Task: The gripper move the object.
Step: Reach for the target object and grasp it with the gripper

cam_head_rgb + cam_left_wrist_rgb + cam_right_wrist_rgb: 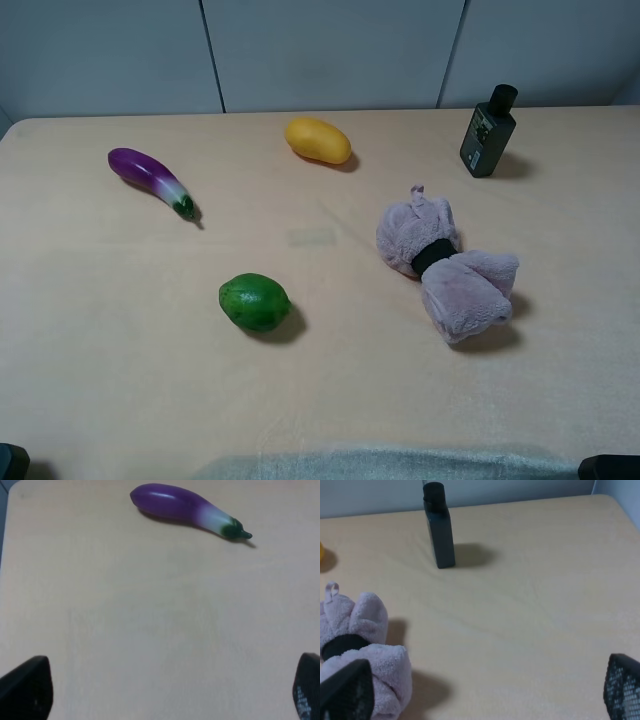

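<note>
The green lime [255, 302] lies on the beige table [120, 360], left of the middle and toward the front edge, with nothing touching it. It does not show in either wrist view. My left gripper [167, 695] is open and empty, its black fingertips [26, 687] wide apart over bare table, short of the eggplant. My right gripper [485, 690] is open and empty, with its fingertips [622, 686] wide apart, one beside the pink towel. In the high view only dark bits of the left arm [12, 462] and the right arm [610, 466] show at the bottom corners, both far from the lime.
A purple eggplant [152, 178] [187, 507] lies at the back left. A yellow mango-like fruit [318, 139] lies at the back middle. A black bottle [488, 131] [439, 526] stands at the back right. A rolled pink towel with a black band [445, 268] [357, 645] lies right of the middle.
</note>
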You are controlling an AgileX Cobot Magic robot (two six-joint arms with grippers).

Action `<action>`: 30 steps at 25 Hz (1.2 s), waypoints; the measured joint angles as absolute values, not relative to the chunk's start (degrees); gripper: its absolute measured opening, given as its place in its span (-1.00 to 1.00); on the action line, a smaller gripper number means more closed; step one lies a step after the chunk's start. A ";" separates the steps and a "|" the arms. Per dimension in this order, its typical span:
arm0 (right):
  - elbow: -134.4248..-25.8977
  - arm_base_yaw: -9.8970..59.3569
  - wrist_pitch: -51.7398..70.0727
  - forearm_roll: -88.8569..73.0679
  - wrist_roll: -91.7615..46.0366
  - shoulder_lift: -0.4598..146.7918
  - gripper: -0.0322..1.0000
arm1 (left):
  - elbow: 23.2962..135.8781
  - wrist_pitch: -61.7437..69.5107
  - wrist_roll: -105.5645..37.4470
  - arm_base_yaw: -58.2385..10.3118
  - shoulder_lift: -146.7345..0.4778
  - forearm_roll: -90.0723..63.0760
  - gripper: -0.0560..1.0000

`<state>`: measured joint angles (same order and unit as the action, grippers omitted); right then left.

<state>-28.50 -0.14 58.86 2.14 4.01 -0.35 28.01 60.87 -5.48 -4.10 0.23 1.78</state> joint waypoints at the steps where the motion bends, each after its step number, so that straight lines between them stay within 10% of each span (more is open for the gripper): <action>1: -28.50 -0.14 58.86 2.14 4.01 -0.35 0.40 | 28.01 60.87 -5.48 -4.10 0.23 1.78 0.91; 30: -28.57 -0.14 58.29 -0.30 3.95 -0.35 0.40 | 28.01 60.87 -5.48 -4.10 0.23 1.78 0.91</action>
<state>-28.57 -0.14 58.29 -0.30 3.95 -0.35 28.01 60.87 -5.48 -4.10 0.23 1.78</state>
